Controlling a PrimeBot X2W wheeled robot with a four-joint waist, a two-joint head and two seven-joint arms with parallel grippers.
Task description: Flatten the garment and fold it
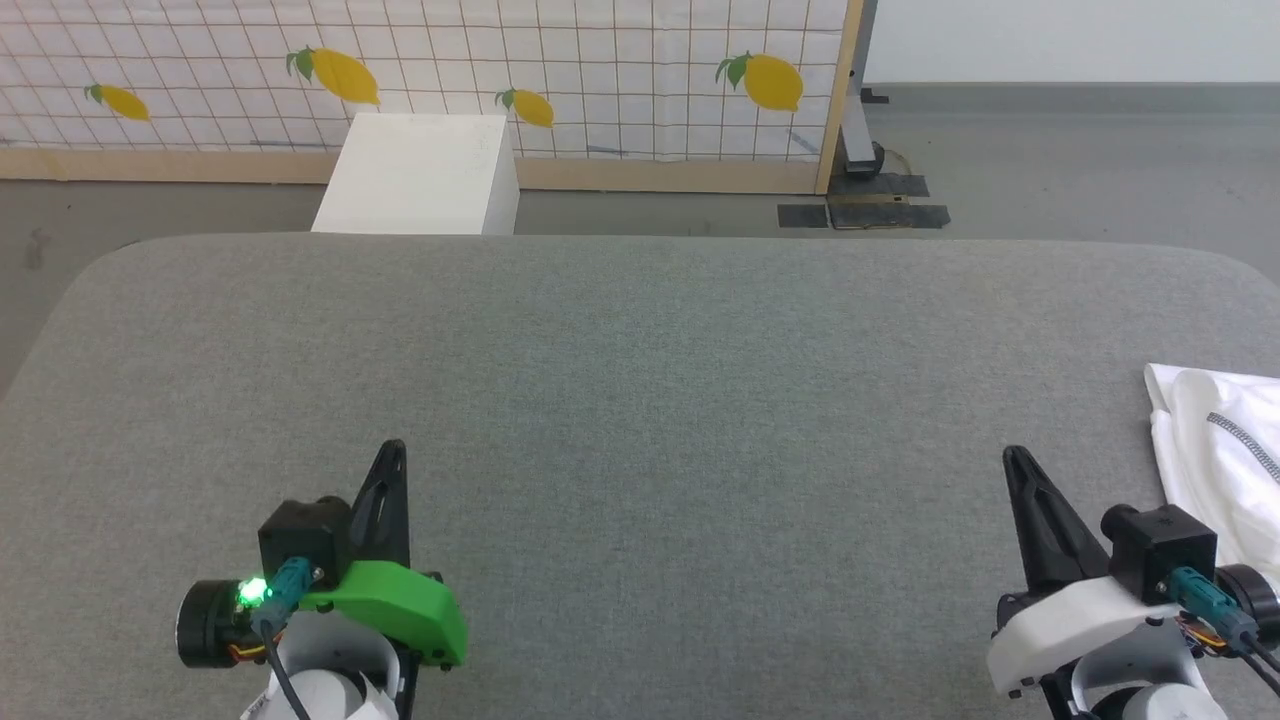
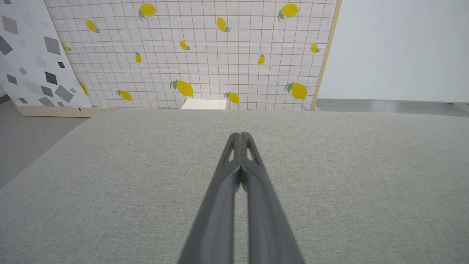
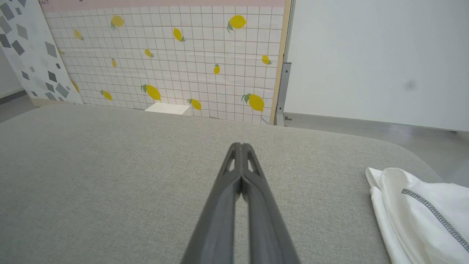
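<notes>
Garment position: the garment (image 1: 1215, 450) lies bunched at the far right edge of the grey padded table (image 1: 640, 340) and runs off the head view's right border. Most of it is out of frame, so you can't read its layout.
Left gripper: the left gripper (image 1: 393, 452) has its fingers pressed together with nothing in them. It's low over bare table, well apart from the garment.
Right gripper: the right gripper (image 1: 1015, 460) is also clenched and empty. It's near the garment's left edge, with a strip of table between them.
Task state: not flattened, no fold made, neither arm on the cloth.
Handling: looks thin, soft and light. Expect it to drape and sag with no stiffness, and the layers will likely cling together.
Table friction: the woven cover probably grips, so a drag should bunch the cloth rather than slide it.
Where to grab: the zigzag seam (image 3: 432, 211) looks thicker, so it's your best pinch. Otherwise take the rounded corner nearest the right gripper.
Before the pinch: you need to open the right fingers first.
Risk: a pinch may catch two layers, or pull the cloth off the table edge.
</notes>
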